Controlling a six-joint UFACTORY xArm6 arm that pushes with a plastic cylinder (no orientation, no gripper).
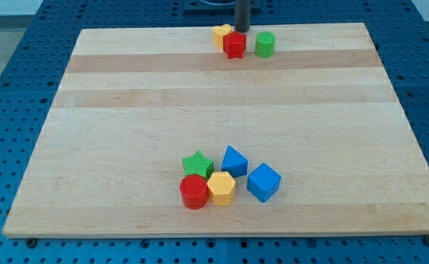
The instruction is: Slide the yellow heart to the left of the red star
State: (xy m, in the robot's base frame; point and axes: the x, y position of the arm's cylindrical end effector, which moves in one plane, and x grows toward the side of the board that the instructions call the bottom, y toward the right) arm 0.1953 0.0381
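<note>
The yellow heart [221, 33] sits near the view's top edge of the board, touching the left side of the red star [235, 45]. A green round block [265, 44] stands just to the right of the red star, a small gap apart. My tip [240, 30] is at the view's top, right behind the red star and just right of the yellow heart, close to or touching both.
A cluster lies near the view's bottom centre: a green star [198, 164], a red round block [194, 191], a yellow hexagon [221, 188], a blue pointed block [234, 160] and a blue cube [263, 182]. The wooden board [111, 132] lies on a blue perforated table.
</note>
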